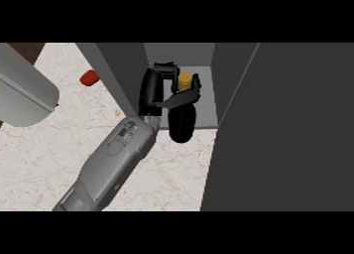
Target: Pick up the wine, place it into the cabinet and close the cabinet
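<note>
Wine bottle (182,124), dark w/ a yellow-gold cap, is held in the hand at the open cabinet's (234,89) front edge, its base reaching out past the lip. Cap end points toward the cabinet's back wall; the dark body bulges toward the viewer.

One black hand (159,92) on a grey forearm rises from the lower edge, left of centre, and reaches into the cabinet opening. Its fingers and thumb are curled round the bottle's upper part, near the neck, pinching it from the left side; a thumb or finger crosses the front of the bottle just below the cap. Which arm this is can't be told for sure from its position; it reads as the left hand, since the forearm comes in from the lower left.

A large pale grey cylindrical object fills the upper-left corner, close to the camera.

Cabinet: grey interior, side walls left and right of the bottle. A wide dark grey door panel (296,139) covers the whole right side of the view, swung open.

Counter: pale marbled stone. A small red object (88,78) lies on it left of the cabinet, well apart from the bottle.
</note>
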### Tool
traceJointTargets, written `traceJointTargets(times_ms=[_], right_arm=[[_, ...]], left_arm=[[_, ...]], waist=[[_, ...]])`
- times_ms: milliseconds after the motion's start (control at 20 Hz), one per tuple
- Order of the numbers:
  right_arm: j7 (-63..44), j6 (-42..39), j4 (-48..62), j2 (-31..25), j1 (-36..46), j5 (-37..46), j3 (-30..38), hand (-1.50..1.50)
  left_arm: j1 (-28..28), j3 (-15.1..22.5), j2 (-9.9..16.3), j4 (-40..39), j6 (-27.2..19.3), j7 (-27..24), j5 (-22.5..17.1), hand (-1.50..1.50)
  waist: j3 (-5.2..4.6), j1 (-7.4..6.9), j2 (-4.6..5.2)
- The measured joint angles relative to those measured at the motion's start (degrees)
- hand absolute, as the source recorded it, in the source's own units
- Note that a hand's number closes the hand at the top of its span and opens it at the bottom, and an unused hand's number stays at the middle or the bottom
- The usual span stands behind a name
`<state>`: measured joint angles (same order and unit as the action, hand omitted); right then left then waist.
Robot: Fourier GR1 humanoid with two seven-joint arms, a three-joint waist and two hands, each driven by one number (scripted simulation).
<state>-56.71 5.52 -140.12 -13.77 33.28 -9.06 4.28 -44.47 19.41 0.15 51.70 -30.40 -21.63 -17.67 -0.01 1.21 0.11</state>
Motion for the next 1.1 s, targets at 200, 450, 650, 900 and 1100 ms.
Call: traceJointTargets(times_ms=[200,450,650,900,1100], right_arm=[[1.28,-0.39,0.14,0.77,-1.12,0.04,-0.74,-1.5],[1.16,-0.66,0.54,0.38,-0.5,-0.3,0.07,-1.5],[1.66,-0.92,1.23,0.74,-0.32,-0.45,0.24,-1.5],[1.95,-1.21,1.56,1.1,-0.45,-0.68,-0.54,-1.5],[1.94,-1.38,1.7,0.98,-0.24,-0.98,-0.33,-1.5]], left_arm=[[-0.64,0.83,-0.05,-4.04,-0.24,-3.21,-2.42,1.5],[-1.39,2.88,-0.03,-8.26,-1.46,-6.85,-3.5,1.5],[-3.55,2.6,0.02,-13.03,-1.86,-9.34,-4.6,1.5],[-5.29,0.83,0.1,-18.48,-0.75,-14.42,-7.31,1.5],[-7.02,-1.1,0.11,-22.44,0.48,-17.26,-9.98,1.5]], waist=[[0.01,0.16,-0.03],[0.02,0.48,-0.22],[0.03,0.69,-0.12],[0.02,0.94,0.01],[0.01,1.06,0.09]])
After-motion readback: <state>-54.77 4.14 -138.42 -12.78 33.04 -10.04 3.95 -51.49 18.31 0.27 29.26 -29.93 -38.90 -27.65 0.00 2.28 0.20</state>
